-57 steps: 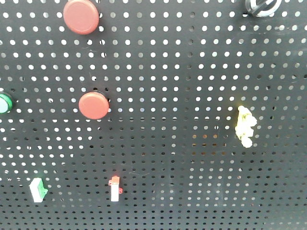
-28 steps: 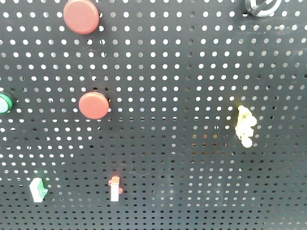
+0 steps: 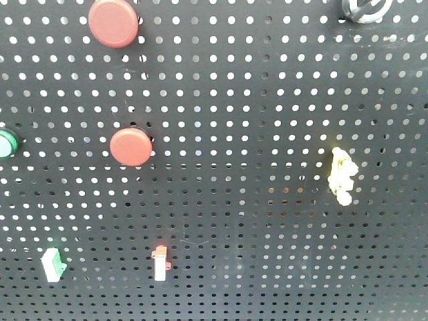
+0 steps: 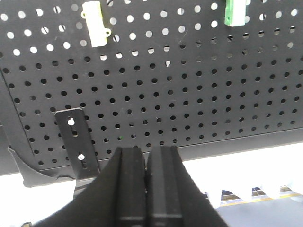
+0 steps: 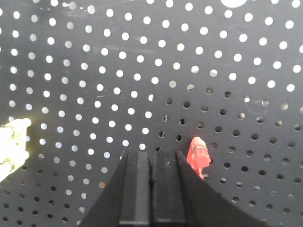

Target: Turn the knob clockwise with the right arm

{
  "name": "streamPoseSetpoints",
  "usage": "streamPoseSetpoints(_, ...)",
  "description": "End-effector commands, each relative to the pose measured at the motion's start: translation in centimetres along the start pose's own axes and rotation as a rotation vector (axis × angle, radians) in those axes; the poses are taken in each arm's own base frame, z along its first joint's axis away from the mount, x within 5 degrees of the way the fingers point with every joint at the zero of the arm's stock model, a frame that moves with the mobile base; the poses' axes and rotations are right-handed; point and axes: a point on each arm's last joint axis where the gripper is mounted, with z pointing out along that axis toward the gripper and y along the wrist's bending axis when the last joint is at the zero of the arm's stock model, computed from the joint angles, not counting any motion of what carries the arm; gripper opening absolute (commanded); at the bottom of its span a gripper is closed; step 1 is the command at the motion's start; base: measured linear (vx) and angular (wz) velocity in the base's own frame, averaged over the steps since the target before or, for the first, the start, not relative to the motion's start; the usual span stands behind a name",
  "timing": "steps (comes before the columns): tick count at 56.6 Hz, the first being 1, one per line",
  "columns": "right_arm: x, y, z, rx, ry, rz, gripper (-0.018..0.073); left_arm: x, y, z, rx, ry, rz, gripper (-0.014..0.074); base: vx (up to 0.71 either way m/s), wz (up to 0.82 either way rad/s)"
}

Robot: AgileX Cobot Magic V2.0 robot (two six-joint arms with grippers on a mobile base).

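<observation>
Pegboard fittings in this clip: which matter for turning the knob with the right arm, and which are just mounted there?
Job:
knob, cut off at the front view's top edge
right gripper, shut, empty

Bystanders:
two red discs
green button
yellow fitting
left gripper, shut

Dark pegboard (image 3: pixel 267 100), red discs (image 3: pixel 130 147), perhaps switches.

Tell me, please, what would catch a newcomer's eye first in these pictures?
Probably the two red discs, one at the top and one mid-left of the black pegboard, then the yellow fitting at right. The silver-rimmed knob sits cut off at the top right corner, and both wrist views show closed black grippers, left and right.
</observation>
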Motion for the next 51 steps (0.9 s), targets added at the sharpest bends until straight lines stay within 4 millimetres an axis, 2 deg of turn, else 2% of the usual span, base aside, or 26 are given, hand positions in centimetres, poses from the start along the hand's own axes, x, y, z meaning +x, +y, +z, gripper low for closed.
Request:
streamPoseSetpoints(1, -0.9, 0.0, -0.1, -0.024, -0.03, 0.028, -0.0003, 0.3, 0.0, 0.0, -0.008, -0.065, -0.015, -0.0006, 0.0, 0.0)
streamPoseSetpoints(6, -1.0, 0.6, 0.2, -0.074, -0.041, 0.146, -0.0003, 0.3, 0.0, 0.0, -0.008, -0.065, -0.015, -0.0006, 0.0, 0.0)
streamPoseSetpoints(11, -0.6, 2.1, 0.7, -0.169, -0.044, 0.216, -0.0003, 0.3, 0.0, 0.0, -0.008, -0.065, -0.015, -0.0006, 0.0, 0.0)
streamPoseSetpoints(22, 2.4, 6.7, 1.5, -0.43, -0.102, 0.051, -0.0003, 0.3, 0.0, 0.0, -0.008, -0.065, -0.015, -0.0006, 0.0, 0.0)
streamPoseSetpoints(32, 4.5, 9.2, 1.7, -0.597, -0.046, 0.11, -0.0003, 0.3, 0.0, 0.0, -0.008, -0.065, -0.015, -0.0006, 0.0, 0.0)
streamPoseSetpoints(38, 6.0, 9.0, 1.9, -0.598, 0.122, 0.161, -0.0003, 0.3, 0.0, 0.0, -0.008, -0.065, -0.015, -0.0006, 0.0, 0.0)
streamPoseSetpoints(45, 8.2, 6.7, 2.0, -0.425, 0.373, 0.219, -0.0003, 0.3, 0.0, 0.0, -0.008, -0.065, -0.015, -0.0006, 0.0, 0.0)
streamPoseSetpoints(48, 8.7, 5.3, 1.7, -0.34, 0.404, 0.201, -0.0003, 0.3, 0.0, 0.0, -0.008, -0.065, -0.015, -0.0006, 0.0, 0.0)
streamPoseSetpoints(51, 9.1, 4.1, 1.0, -0.272, 0.36, 0.171, -0.0003, 0.3, 0.0, 0.0, -0.008, -0.065, -0.015, -0.0006, 0.0, 0.0)
